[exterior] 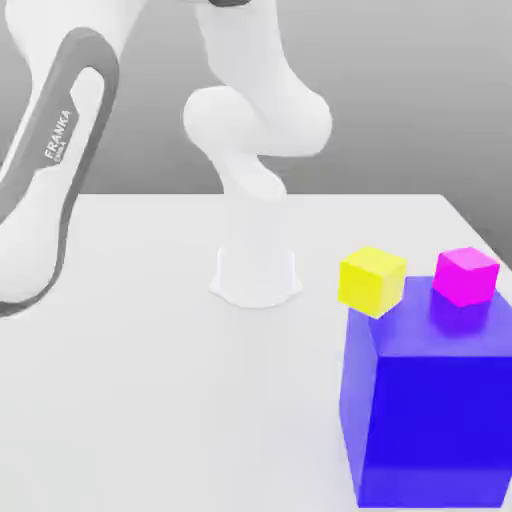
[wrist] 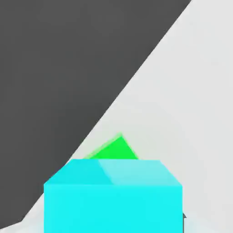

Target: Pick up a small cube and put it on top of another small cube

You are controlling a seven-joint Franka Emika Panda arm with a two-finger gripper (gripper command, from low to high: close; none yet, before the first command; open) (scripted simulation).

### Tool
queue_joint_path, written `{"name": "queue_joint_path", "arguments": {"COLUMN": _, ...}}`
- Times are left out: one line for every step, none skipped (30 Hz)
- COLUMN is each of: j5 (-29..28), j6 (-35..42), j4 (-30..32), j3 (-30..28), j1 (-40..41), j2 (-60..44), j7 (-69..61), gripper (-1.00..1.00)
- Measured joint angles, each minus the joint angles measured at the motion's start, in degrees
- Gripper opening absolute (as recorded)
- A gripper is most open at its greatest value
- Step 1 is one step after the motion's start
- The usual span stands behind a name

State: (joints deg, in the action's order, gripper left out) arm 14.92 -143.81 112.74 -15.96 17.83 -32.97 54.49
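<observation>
Cyan cube (wrist: 113,195) sits right up against the hand camera, jaws pinched shut on it, with a green block (wrist: 113,150) peeking out behind. Over on the white table (exterior: 150,400), yellow cube (exterior: 372,281) and magenta cube (exterior: 466,275) rest on the big blue cube (exterior: 430,420).

You're looking at a simulated test scene, not a real room: a plain white bench (exterior: 150,400), a featureless grey backdrop, a white robot arm (exterior: 255,110), and flat-coloured blocks like the big blue one (exterior: 430,420).
</observation>
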Motion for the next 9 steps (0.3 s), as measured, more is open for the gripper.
{"name": "queue_joint_path", "arguments": {"j5": 0.00, "j6": 0.00, "j4": 0.00, "j3": 0.00, "j1": 0.00, "j2": 0.00, "j7": 0.00, "gripper": 1.00}}
{"name": "queue_joint_path", "arguments": {"j5": 0.00, "j6": 0.00, "j4": 0.00, "j3": 0.00, "j1": 0.00, "j2": 0.00, "j7": 0.00, "gripper": 1.00}}
{"name": "queue_joint_path", "arguments": {"j5": 0.00, "j6": 0.00, "j4": 0.00, "j3": 0.00, "j1": 0.00, "j2": 0.00, "j7": 0.00, "gripper": 1.00}}
{"name": "queue_joint_path", "arguments": {"j5": 0.00, "j6": 0.00, "j4": 0.00, "j3": 0.00, "j1": 0.00, "j2": 0.00, "j7": 0.00, "gripper": 1.00}}
{"name": "queue_joint_path", "arguments": {"j5": 0.00, "j6": 0.00, "j4": 0.00, "j3": 0.00, "j1": 0.00, "j2": 0.00, "j7": 0.00, "gripper": 1.00}}
{"name": "queue_joint_path", "arguments": {"j5": 0.16, "j6": -0.45, "j4": -0.09, "j3": 0.13, "j1": 0.08, "j2": -0.58, "j7": -0.04, "gripper": 1.00}}
{"name": "queue_joint_path", "arguments": {"j5": -0.19, "j6": 0.25, "j4": -0.05, "j3": -0.17, "j1": -0.15, "j2": 0.17, "j7": 0.22, "gripper": 1.00}}
{"name": "queue_joint_path", "arguments": {"j5": -0.81, "j6": 1.53, "j4": 0.05, "j3": -0.64, "j1": -0.49, "j2": 1.57, "j7": 0.65, "gripper": 1.00}}
{"name": "queue_joint_path", "arguments": {"j5": -1.58, "j6": 3.09, "j4": 0.19, "j3": -1.19, "j1": -0.90, "j2": 3.32, "j7": 1.16, "gripper": 1.00}}
